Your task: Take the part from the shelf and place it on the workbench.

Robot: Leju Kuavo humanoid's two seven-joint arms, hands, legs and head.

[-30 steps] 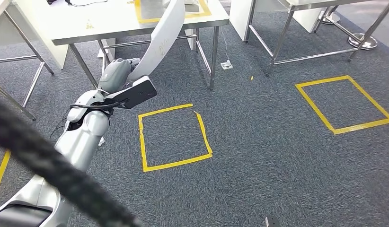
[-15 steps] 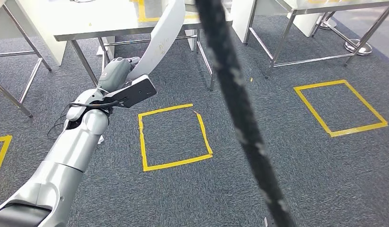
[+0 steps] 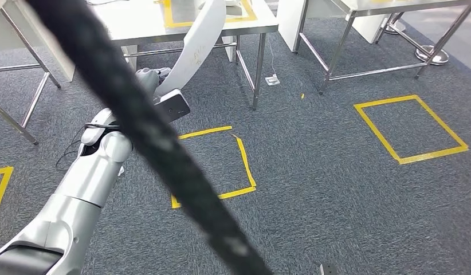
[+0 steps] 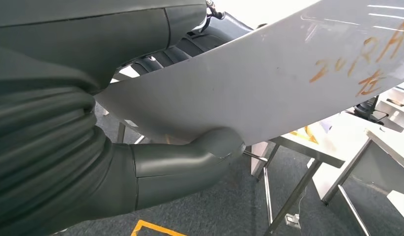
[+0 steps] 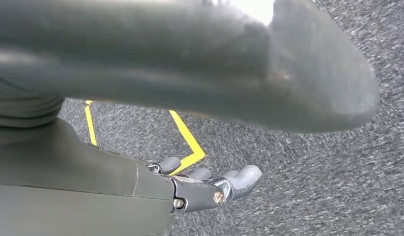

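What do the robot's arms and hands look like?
The left arm is smooth shiny silver, with a thin black cable looped at the wrist. The left hand has a grey ribbed cover and thick grey thumb. The right hand shows grey fingers on metal joints.

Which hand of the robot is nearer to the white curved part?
Left. The left hand grips the white curved part, thumb pressed on its face. The right hand hangs empty over carpet, away from it.
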